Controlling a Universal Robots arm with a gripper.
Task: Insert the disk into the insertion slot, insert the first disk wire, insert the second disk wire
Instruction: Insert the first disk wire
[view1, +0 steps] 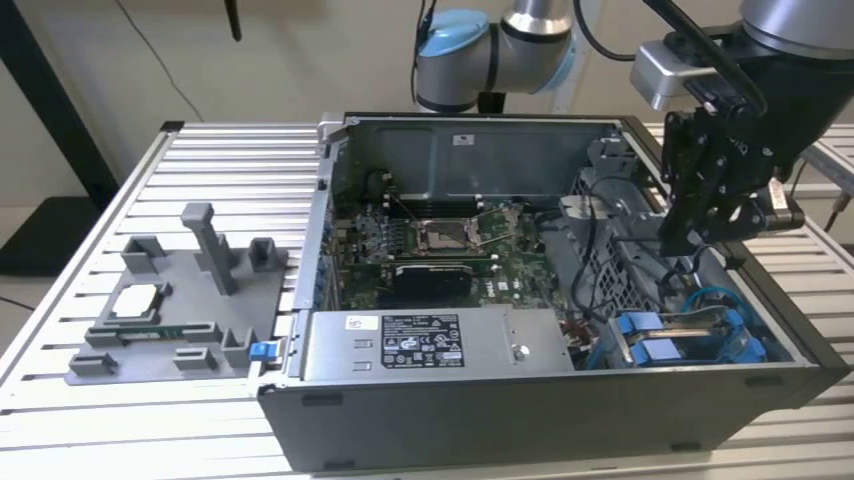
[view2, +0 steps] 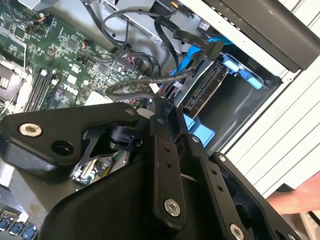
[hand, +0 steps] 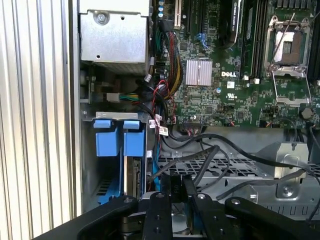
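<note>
Exterior view: my hand (view1: 683, 238) hangs above the case (view1: 534, 420); cannot tell its grip state. Near and beneath my hand, the disk (view2: 202, 92) sits in the insertion slot (hand: 105, 186). I judge it stiff, heavyish and shock-sensitive, so take it by the blue carrier (hand: 107, 141). The wires (hand: 200, 160) look limp, so hold them at the connector.

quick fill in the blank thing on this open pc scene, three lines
The disk sits in a ___ carrier frame.
The grey fixture stands on the exterior view's ___ of the computer case.
The gripper hangs over the exterior view's ___ side of the computer case.
Missing words: blue; left; right.
</note>
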